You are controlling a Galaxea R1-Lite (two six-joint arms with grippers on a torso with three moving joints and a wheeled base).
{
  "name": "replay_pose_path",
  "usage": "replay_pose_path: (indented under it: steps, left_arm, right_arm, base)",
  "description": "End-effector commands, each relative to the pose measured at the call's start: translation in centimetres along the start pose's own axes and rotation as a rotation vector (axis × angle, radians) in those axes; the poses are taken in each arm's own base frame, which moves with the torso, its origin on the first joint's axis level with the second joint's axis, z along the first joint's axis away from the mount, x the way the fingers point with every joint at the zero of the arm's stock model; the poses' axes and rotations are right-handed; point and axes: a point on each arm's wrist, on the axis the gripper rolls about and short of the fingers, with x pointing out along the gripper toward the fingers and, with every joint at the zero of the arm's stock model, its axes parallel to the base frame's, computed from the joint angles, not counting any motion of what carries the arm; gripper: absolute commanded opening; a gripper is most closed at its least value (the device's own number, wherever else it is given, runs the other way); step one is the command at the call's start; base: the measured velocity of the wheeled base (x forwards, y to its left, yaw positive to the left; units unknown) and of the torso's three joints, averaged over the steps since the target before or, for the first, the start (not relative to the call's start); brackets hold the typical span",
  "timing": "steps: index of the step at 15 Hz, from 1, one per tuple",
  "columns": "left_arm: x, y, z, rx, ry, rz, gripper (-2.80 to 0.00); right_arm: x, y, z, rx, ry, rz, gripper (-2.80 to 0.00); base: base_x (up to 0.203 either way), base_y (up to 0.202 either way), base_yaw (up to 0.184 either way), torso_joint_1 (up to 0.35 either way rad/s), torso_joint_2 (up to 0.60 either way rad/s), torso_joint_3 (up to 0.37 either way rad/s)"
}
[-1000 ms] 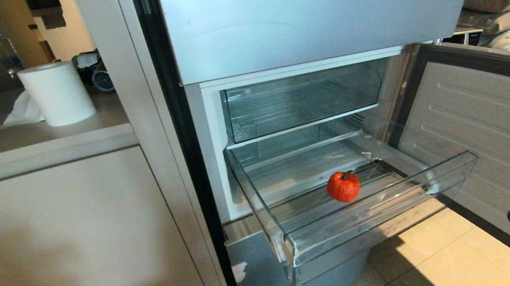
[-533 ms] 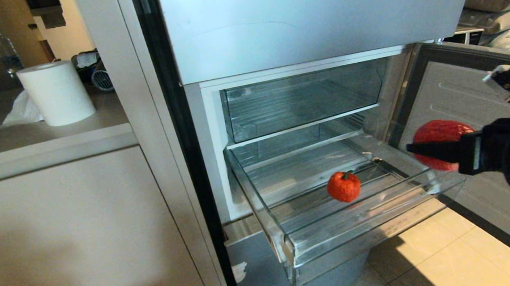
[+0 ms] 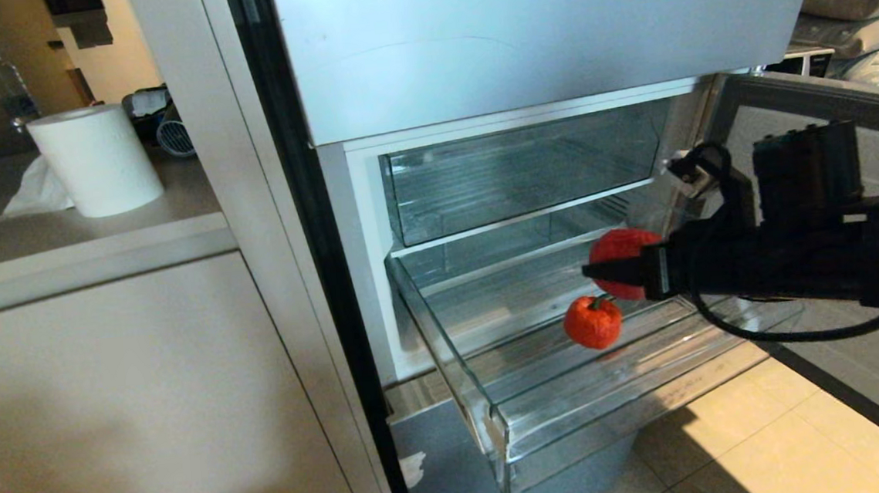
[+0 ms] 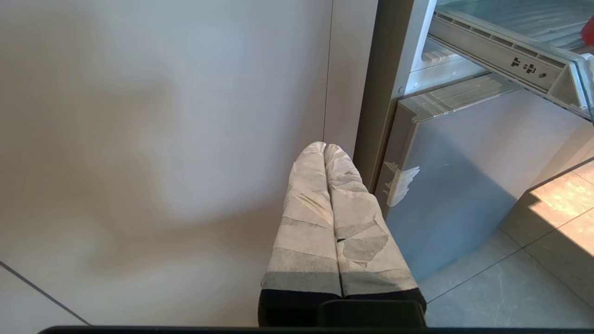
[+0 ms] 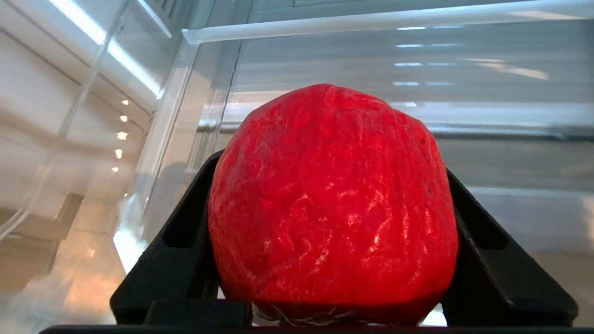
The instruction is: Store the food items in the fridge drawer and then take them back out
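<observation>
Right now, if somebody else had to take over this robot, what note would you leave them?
Right gripper: shut on the red fruit, held over the open fridge drawer.
Left gripper: shut, empty, parked low beside the fridge.
Orange-red fruit: already lying in the drawer.
Left to do: release the red fruit into the drawer.

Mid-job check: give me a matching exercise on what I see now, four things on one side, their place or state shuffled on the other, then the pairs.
Things:
1. red fruit
2. orange-red fruit
3. left gripper
4. paper towel roll

States:
A. standing on the counter left of the fridge
B. shut, near the cabinet front beside the fridge
C. lying in the pulled-out fridge drawer
D. clamped in the right gripper above the drawer

Pairs: 1-D, 2-C, 3-B, 4-A
</observation>
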Motion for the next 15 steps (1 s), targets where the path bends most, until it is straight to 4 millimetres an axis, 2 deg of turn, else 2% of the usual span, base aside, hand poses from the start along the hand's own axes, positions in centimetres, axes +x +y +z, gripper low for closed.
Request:
replay_pose_path:
  steps: [1,4,5,8,10,13,15]
  left_arm:
    - [0.0,0.0,0.0,0.000,0.003,0.000,-2.80]
    - [0.0,0.0,0.0,0.000,0.003,0.000,-2.80]
    - [0.0,0.0,0.0,0.000,0.003,0.000,-2.80]
    - [0.0,0.0,0.0,0.000,0.003,0.000,-2.80]
    - [0.0,0.0,0.0,0.000,0.003,0.000,-2.80]
    - [0.0,0.0,0.0,0.000,0.003,0.000,-2.80]
    - [0.0,0.0,0.0,0.000,0.003,0.000,-2.80]
  right_arm:
    - [3.1,-0.4,-0.9,0.008,0.036,0.014,-2.80]
    - [5.7,0.1,-1.1,0.010,0.045,0.042,-2.80]
    - [6.4,0.5,-1.2,0.006,0.049,0.054,0.00]
    - [7.6,0.4,-1.4,0.009,0.058,0.053,0.00]
    - [7.5,0.5,-0.9,0.010,0.043,0.052,0.00]
    - [5.6,1.1,0.6,-0.006,-0.013,0.051,0.00]
    - [2.8,1.9,2.0,-0.016,-0.070,0.049,0.00]
  base:
    - [0.000,0.000,0.000,0.000,0.00,0.000]
    - [0.000,0.000,0.000,0.000,0.00,0.000]
    - [0.000,0.000,0.000,0.000,0.00,0.000]
    - [0.000,0.000,0.000,0.000,0.00,0.000]
    - [0.000,0.000,0.000,0.000,0.00,0.000]
    - [0.000,0.000,0.000,0.000,0.00,0.000]
    - [0.000,0.000,0.000,0.000,0.00,0.000]
